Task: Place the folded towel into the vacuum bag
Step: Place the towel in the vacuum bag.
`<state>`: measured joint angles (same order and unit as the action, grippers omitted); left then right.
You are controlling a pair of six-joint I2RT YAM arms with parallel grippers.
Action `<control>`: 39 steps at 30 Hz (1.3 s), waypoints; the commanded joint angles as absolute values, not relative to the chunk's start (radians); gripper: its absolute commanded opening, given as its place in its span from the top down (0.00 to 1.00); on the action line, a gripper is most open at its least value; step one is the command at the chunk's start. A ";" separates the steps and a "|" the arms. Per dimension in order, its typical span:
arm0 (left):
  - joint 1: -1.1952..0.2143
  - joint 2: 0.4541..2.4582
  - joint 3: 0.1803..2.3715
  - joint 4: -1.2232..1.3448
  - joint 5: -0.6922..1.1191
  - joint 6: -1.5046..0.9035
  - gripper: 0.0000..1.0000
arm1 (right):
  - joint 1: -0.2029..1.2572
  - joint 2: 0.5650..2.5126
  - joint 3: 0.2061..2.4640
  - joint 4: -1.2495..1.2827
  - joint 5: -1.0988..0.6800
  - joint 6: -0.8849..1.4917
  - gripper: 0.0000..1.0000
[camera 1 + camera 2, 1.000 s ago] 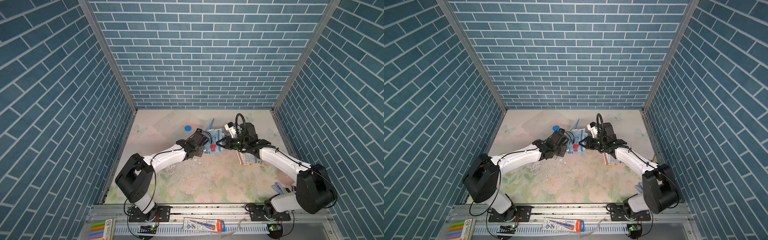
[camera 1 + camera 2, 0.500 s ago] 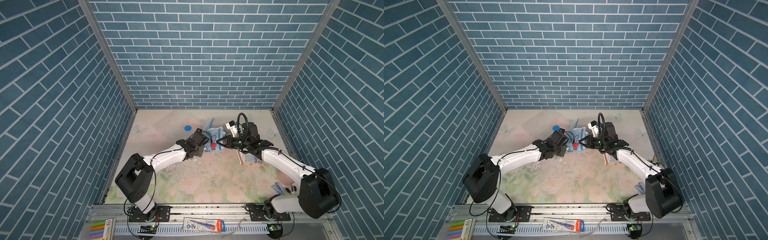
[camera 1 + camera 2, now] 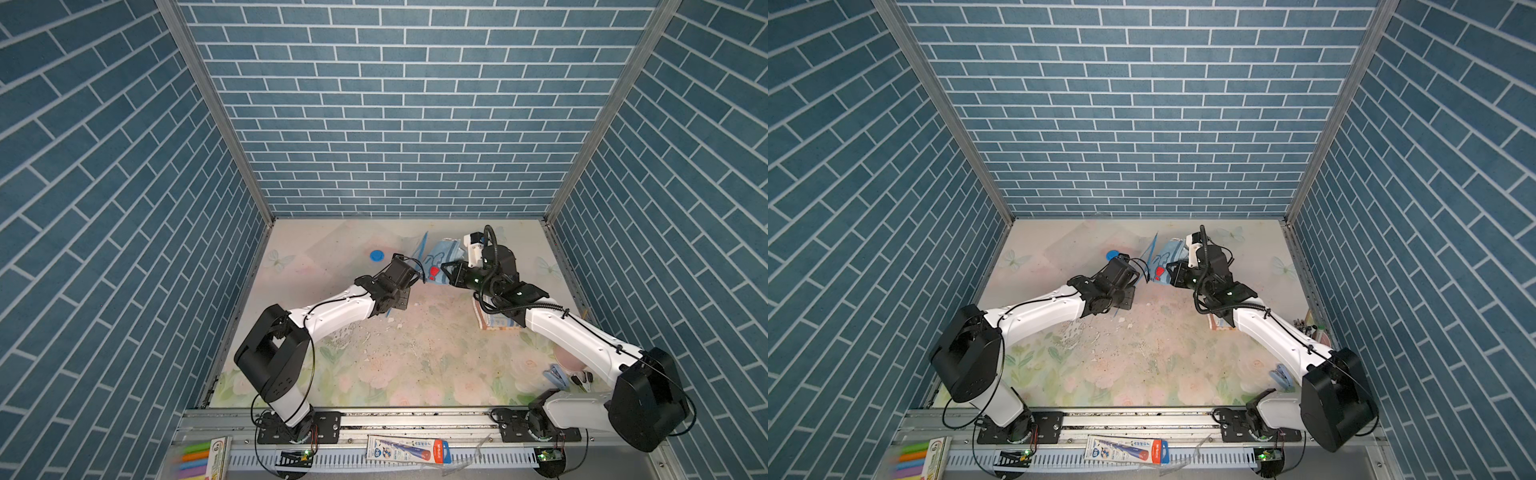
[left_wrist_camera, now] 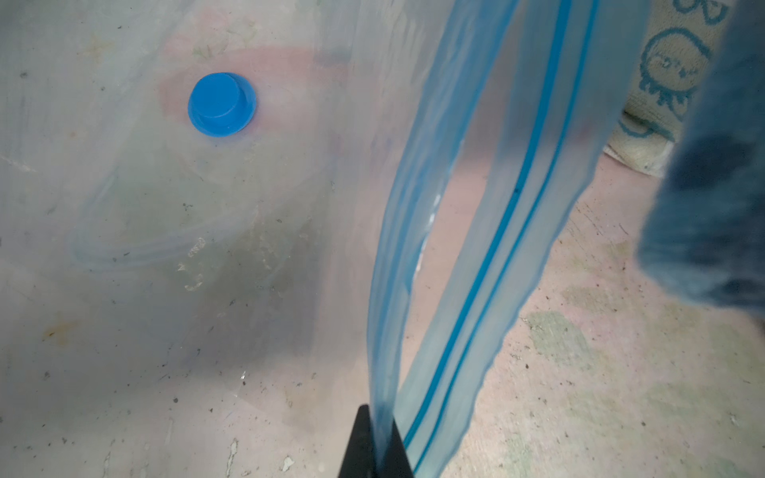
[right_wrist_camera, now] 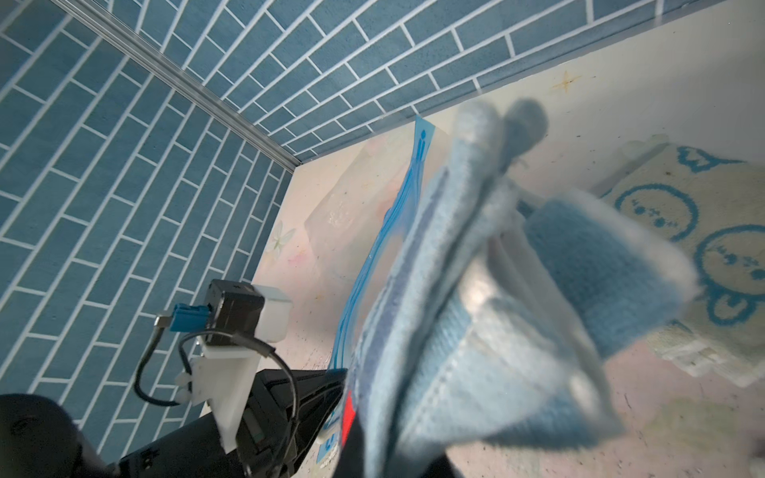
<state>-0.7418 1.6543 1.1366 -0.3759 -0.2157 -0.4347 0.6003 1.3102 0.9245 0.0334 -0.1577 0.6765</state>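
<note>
- Left gripper (image 4: 377, 430) clamped shut on the upper lip of the bag (image 4: 165, 256); zip strip (image 4: 511, 202) lifted, mouth stands open.
- Right gripper (image 3: 446, 272) pinched narrow on the folded blue towel (image 5: 476, 314), which hangs just outside the mouth, not in.
- Step: insertion. Next, I judge: carry towel low between the lips, towards the cap (image 4: 221, 103), lip held up.

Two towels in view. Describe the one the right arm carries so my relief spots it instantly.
Toward the back of the floral table, both arms meet at the vacuum bag, its mouth lifted. The light blue towel hangs there from the right tool, off the table, unlike the cream towel with blue cartoon faces lying under that arm.
</note>
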 commanded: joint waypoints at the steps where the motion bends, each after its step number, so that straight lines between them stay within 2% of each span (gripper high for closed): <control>1: -0.735 1.667 1.168 -0.391 -0.213 -0.471 1.00 | 0.631 1.301 0.956 0.050 0.001 0.671 1.00; 11: -0.736 1.673 1.206 -0.397 -0.194 -0.465 1.00 | 0.653 1.278 0.938 0.126 0.093 0.709 1.00; 26: -0.727 1.707 1.230 -0.395 -0.162 -0.462 1.00 | 0.681 1.333 0.995 0.179 0.065 0.700 1.00; 39: -0.714 1.713 1.259 -0.394 -0.135 -0.458 1.00 | 0.708 1.447 1.022 0.180 0.111 0.648 1.00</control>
